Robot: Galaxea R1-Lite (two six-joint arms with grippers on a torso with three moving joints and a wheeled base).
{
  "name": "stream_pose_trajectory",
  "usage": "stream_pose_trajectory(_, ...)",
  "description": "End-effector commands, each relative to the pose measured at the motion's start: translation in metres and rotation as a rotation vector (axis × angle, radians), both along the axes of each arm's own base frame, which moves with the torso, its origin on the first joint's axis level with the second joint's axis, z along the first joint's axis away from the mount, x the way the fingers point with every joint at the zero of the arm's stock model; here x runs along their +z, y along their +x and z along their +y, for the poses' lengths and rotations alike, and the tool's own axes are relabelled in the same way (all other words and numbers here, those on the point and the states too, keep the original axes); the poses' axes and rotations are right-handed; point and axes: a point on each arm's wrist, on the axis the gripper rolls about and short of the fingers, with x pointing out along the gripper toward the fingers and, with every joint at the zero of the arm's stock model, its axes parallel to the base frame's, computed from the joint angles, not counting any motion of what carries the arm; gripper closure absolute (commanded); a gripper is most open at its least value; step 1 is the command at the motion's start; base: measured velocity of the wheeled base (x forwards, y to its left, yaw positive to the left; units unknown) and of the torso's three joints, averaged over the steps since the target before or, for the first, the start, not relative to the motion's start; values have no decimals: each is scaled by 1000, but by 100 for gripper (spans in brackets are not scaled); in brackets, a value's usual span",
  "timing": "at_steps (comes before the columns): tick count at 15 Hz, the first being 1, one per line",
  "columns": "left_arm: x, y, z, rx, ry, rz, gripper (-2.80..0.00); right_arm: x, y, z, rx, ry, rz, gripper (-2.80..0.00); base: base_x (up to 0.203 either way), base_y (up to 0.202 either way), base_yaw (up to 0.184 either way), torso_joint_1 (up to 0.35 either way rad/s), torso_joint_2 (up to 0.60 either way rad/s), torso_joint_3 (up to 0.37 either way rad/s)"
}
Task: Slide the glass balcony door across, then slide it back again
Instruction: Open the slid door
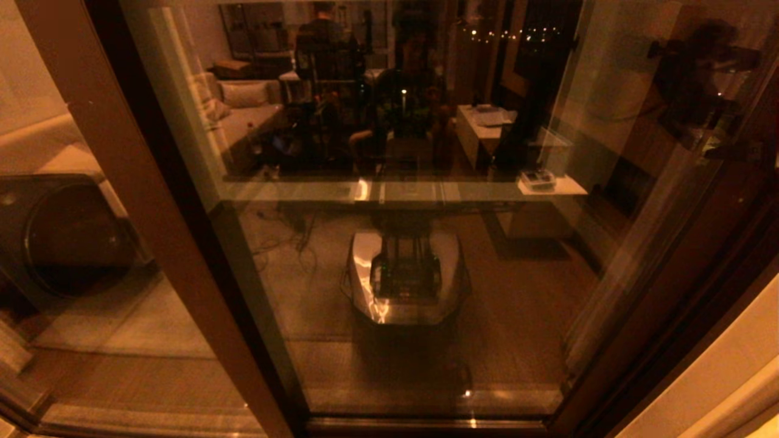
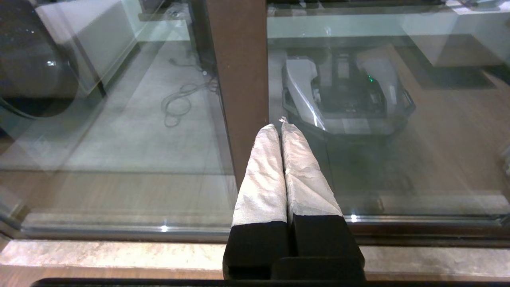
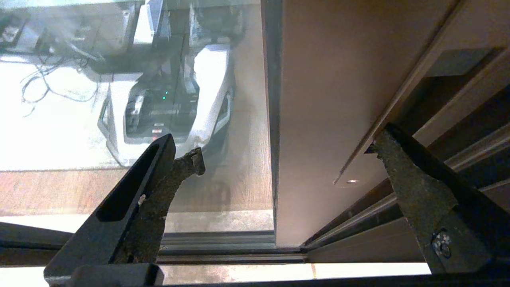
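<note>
The glass balcony door [image 1: 523, 292] fills the middle of the head view, a reflective pane in a dark brown frame. Neither gripper shows in that view. My right gripper [image 3: 289, 147] is open. Its fingers [image 3: 175, 171] stand to either side of the door's vertical stile [image 3: 318, 91], which carries a narrow slot edge and a small screw [image 3: 352, 181]. I cannot tell whether either finger touches the stile. My left gripper [image 2: 279, 126] is shut on nothing, its white-wrapped tips close in front of a plain lighter-brown stile [image 2: 239, 71]. The door's pane [image 2: 430, 167] lies beside that stile.
A fixed glass panel [image 1: 115, 340] stands at the left, with a round-fronted washing machine [image 1: 67, 237] behind it. The robot's base is reflected in the glass [image 1: 405, 280]. A dark floor track [image 3: 219, 249] and a pale sill [image 2: 119, 255] run along the bottom. A light wall [image 1: 718, 371] is at the right.
</note>
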Motion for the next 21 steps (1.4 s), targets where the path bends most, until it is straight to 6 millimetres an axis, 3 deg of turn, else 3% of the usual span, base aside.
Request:
stream_pose_trajectory(1,0,0,0,0,0,0,0,1,-2,6,15,-2,-2,-280,0,0,0,0,0,0)
stream_pose_trajectory(13,0,0,0,0,0,0,0,0,-10,26,62,1,9,-280,0,0,0,0,0,0)
stream_pose_trajectory(15,0,0,0,0,0,0,0,3,-23,30,55,-5,2,-280,0,0,0,0,0,0)
stream_pose_trajectory(18,0,0,0,0,0,0,0,17,-55,19,-30,-32,-39,-280,0,0,0,0,0,0)
stream_pose_trajectory(19,0,0,0,0,0,0,0,22,-63,16,-55,-42,-54,0,0,0,0,0,0,0)
stream_pose_trajectory(21,0,0,0,0,0,0,0,31,-76,14,-89,-59,-83,0,0,0,0,0,0,0)
